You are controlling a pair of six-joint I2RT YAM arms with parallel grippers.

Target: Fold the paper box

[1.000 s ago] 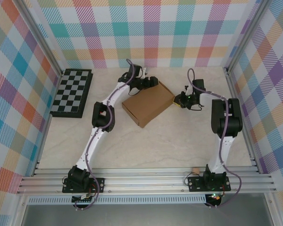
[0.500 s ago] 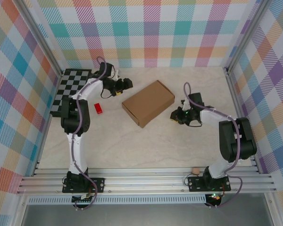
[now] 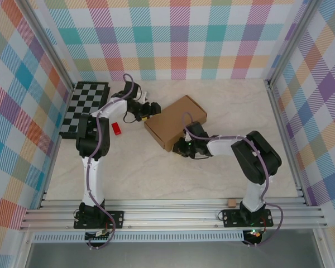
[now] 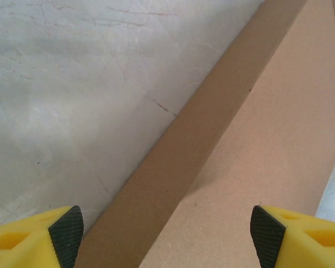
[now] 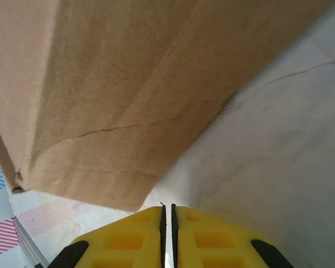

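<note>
Paper box [image 3: 176, 121]: closed, lying flat. Left gripper [image 3: 151, 108]: spread wide, empty, returned to box's left corner. Right gripper [image 3: 182, 146]: pinched together, empty, newly at box's near edge. Final pressing likely.

text: none readable in any view
paper box [image 3: 176, 120]: plain brown cardboard, no print or label
chessboard [image 3: 86, 109]: far left, black and grey squares, no letters or numbers
red block [image 3: 116, 129]: too small to tell any marking
walls [image 3: 178, 39]: plaid pattern, no lettering
</note>
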